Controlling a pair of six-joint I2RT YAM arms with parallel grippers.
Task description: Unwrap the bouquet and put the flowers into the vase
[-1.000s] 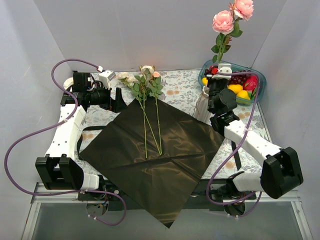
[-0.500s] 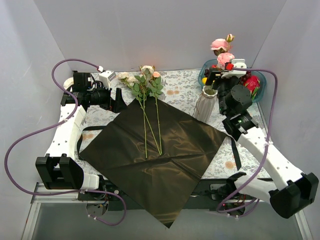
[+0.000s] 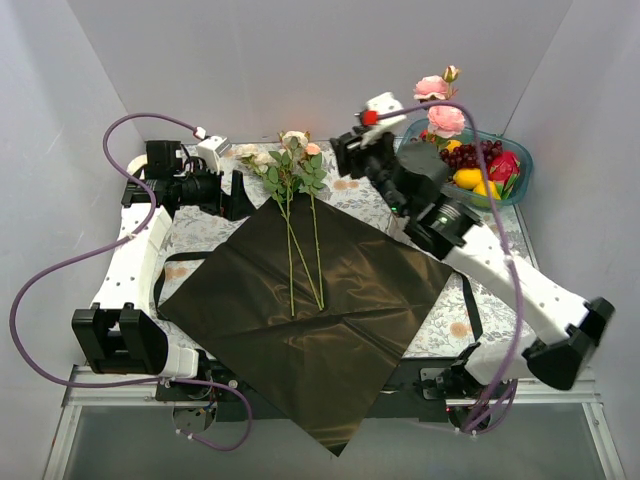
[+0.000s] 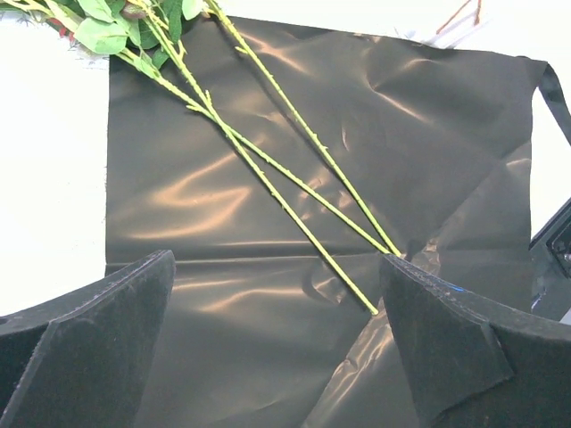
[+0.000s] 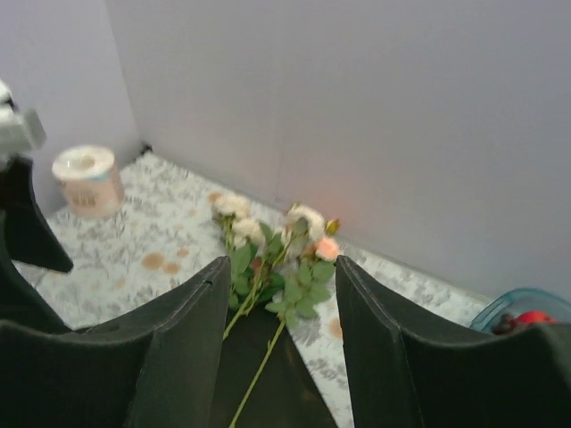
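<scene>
Long-stemmed flowers (image 3: 296,230) lay on black paper (image 3: 340,320) on the desk (image 3: 195,240). Left fingers (image 4: 98,339) gaped wide and right fingers (image 5: 187,357) stood part open, both empty (the right ones raised near the blooms).

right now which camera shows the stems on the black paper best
Left wrist: the stems lie close up across the paper, cut ends clear. Top shows them whole but small. Right wrist shows mostly blooms and leaves, stems barely.
</scene>
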